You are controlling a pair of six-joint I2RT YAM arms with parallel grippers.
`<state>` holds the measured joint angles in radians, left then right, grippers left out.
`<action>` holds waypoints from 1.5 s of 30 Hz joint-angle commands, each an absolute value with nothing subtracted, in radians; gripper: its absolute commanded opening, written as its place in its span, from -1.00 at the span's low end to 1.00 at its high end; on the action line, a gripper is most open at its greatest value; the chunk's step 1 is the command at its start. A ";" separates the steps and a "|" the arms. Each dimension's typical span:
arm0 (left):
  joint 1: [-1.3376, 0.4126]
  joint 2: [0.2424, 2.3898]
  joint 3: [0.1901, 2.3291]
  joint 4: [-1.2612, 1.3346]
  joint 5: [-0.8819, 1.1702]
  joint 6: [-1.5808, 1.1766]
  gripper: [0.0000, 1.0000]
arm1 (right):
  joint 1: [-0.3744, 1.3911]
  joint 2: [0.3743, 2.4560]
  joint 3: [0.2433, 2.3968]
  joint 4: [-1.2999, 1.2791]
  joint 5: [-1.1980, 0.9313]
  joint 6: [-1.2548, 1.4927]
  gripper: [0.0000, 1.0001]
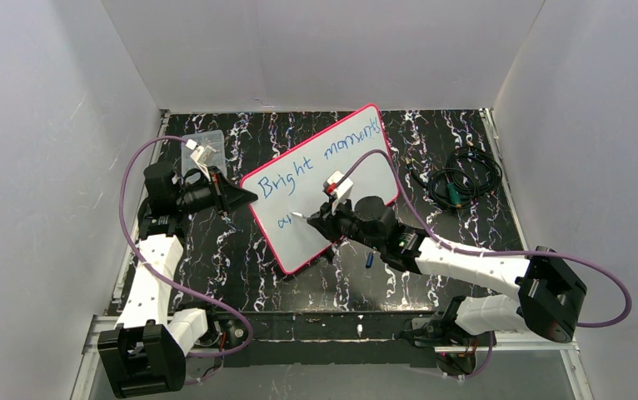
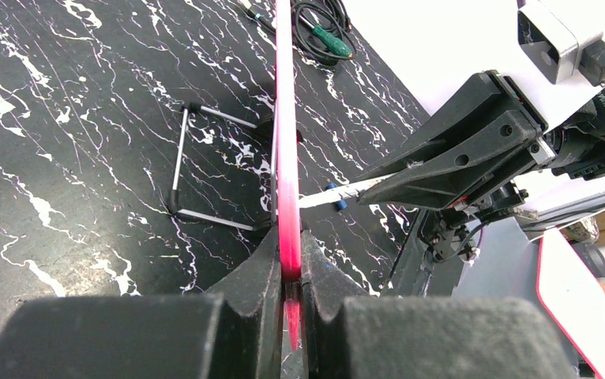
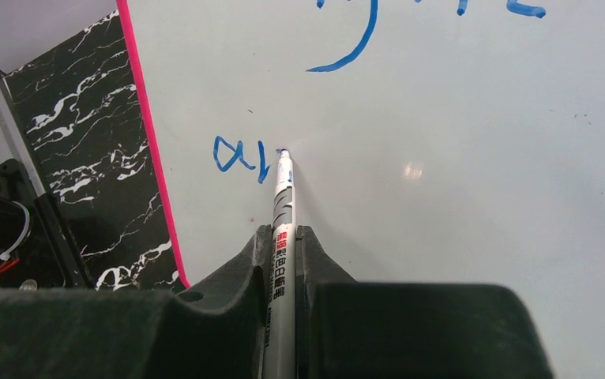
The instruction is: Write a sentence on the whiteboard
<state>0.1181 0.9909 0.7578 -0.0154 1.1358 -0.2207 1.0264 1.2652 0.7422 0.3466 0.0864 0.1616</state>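
The whiteboard [image 1: 357,179] with its pink-red rim stands tilted on the black marbled table. The sentence [image 1: 320,158] in blue reads "Bright moments" on the top line, with "a" and a short stroke begun below [image 3: 240,158]. My left gripper [image 1: 245,197] is shut on the board's left rim [image 2: 287,197]. My right gripper [image 1: 320,218] is shut on a silver marker [image 3: 283,237], its blue tip touching the board just right of the last stroke. The marker also shows in the left wrist view [image 2: 355,189], past the board's edge.
A clear plastic box [image 1: 203,150] sits at the back left. A coil of black cable with a green plug [image 1: 457,179] lies at the back right. A blue marker cap [image 1: 369,259] lies below the board. The board's wire stand [image 2: 204,170] rests behind it.
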 commanded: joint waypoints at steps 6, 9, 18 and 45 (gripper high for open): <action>0.123 0.954 0.758 0.040 1.169 -0.216 -1.00 | 1.026 1.238 0.760 0.339 0.195 0.166 -0.97; 0.123 0.953 0.758 0.040 1.169 -0.216 -1.00 | 1.026 1.238 0.752 0.323 0.189 0.168 -0.97; 0.122 0.954 0.758 0.040 1.169 -0.217 -1.00 | 1.031 1.245 0.730 0.249 0.159 0.174 -0.97; 0.122 0.957 0.758 0.040 1.169 -0.216 -1.00 | 1.049 1.247 0.778 0.408 0.104 0.176 -0.97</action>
<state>0.1188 0.9909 0.7479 -0.0044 1.1366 -0.2214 1.0431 1.2228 0.7307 0.3382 0.1184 0.1802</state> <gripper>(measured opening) 0.052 0.197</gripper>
